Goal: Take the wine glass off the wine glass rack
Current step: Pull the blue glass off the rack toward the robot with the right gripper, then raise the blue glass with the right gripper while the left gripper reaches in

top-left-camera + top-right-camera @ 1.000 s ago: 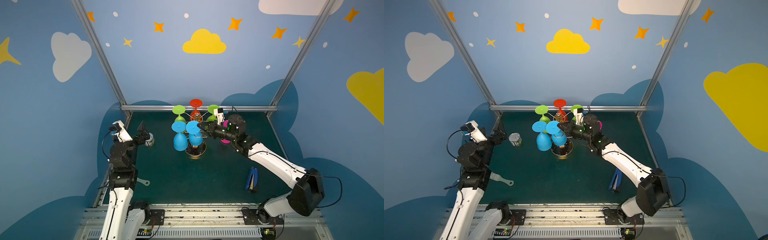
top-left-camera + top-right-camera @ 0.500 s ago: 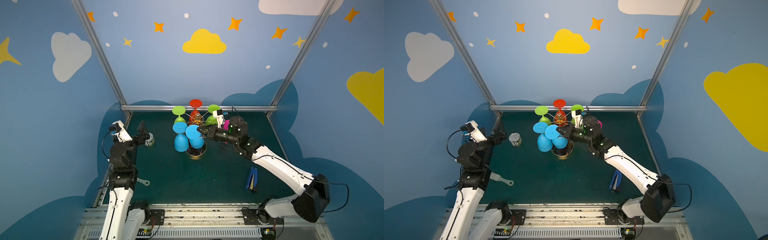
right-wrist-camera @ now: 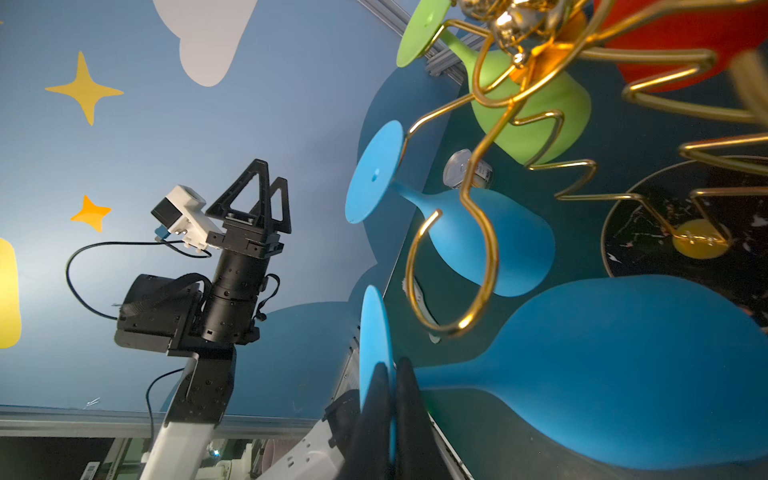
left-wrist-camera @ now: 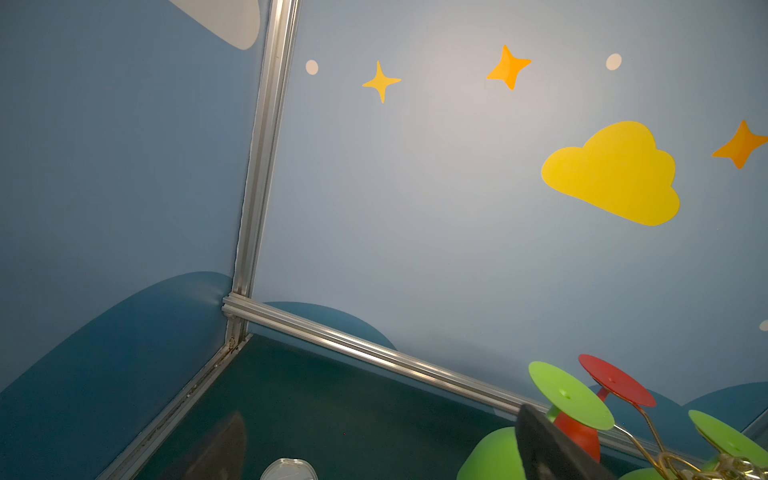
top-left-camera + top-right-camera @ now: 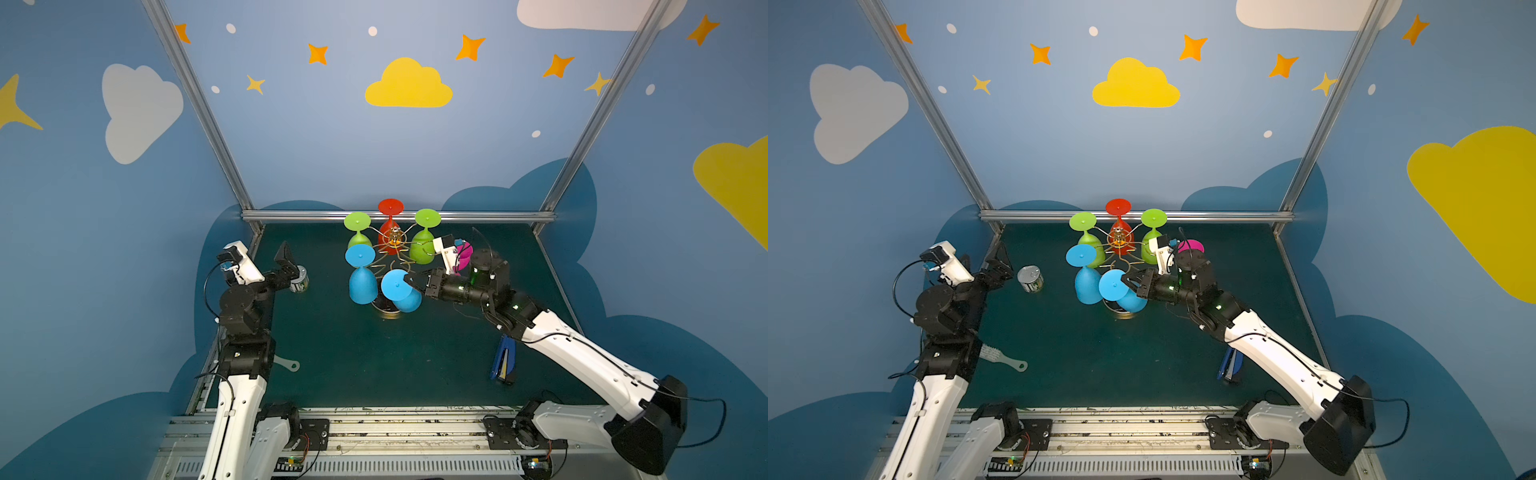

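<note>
— Green felt covers the table (image 5: 374, 365). Where does the rack stand?
— Toward the back, in the middle. The gold rack (image 5: 392, 239) is hung with other glasses (image 5: 359, 226), all upside down.
— And the wine glass?
— The blue wine glass (image 3: 602, 365) lies tilted at the rack's near side, beside a bare wire loop (image 3: 492, 266), its bowl low by the round base (image 5: 390, 316). Whether the stem touches the wire cannot be told.
— What holds it?
— The right gripper (image 3: 391, 368), clamped on the rim of the glass's foot.
— And the left arm?
— The left gripper (image 3: 270, 172) stands with its fingers apart, well away from the rack, just beside a small can (image 5: 1030, 279).
</note>
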`<state>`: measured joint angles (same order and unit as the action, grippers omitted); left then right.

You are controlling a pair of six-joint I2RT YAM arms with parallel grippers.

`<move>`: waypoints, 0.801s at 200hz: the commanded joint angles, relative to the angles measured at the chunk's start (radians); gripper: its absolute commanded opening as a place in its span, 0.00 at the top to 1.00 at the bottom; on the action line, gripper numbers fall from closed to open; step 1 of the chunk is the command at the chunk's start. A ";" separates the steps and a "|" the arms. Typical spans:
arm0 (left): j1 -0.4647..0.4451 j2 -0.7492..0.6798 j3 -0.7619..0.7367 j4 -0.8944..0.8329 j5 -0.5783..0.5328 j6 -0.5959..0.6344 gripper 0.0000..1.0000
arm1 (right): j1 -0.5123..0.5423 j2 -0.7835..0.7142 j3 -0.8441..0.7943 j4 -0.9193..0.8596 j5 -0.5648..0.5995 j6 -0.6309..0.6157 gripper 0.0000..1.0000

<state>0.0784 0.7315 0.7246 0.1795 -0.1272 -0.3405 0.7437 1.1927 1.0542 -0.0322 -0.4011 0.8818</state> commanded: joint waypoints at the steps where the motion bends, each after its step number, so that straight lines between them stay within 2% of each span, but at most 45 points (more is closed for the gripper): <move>1: 0.002 -0.015 -0.002 0.003 0.000 0.005 0.01 | -0.001 -0.093 -0.053 -0.034 0.056 -0.039 1.00; 45: 0.001 -0.066 -0.006 -0.044 0.023 -0.013 0.01 | -0.051 -0.289 -0.145 -0.146 0.164 -0.104 1.00; 65: 0.003 -0.099 0.008 -0.087 0.101 -0.062 0.02 | -0.086 -0.374 -0.157 -0.204 0.219 -0.146 1.00; 97: 0.003 -0.092 0.102 -0.181 0.349 -0.139 0.06 | -0.131 -0.453 -0.130 -0.262 0.269 -0.227 1.00; 124: 0.004 -0.013 0.230 -0.227 0.652 -0.201 0.14 | -0.143 -0.481 -0.082 -0.270 0.278 -0.313 1.00; 145: 0.002 0.082 0.314 -0.150 0.910 -0.307 0.20 | -0.145 -0.481 -0.029 -0.264 0.264 -0.388 1.00; 160: -0.004 0.140 0.346 -0.042 1.046 -0.417 0.23 | -0.145 -0.473 0.016 -0.259 0.236 -0.433 1.00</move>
<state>0.0784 0.7952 1.0229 0.0196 0.5671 -0.5842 0.6033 0.7250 0.9829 -0.3115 -0.1474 0.5690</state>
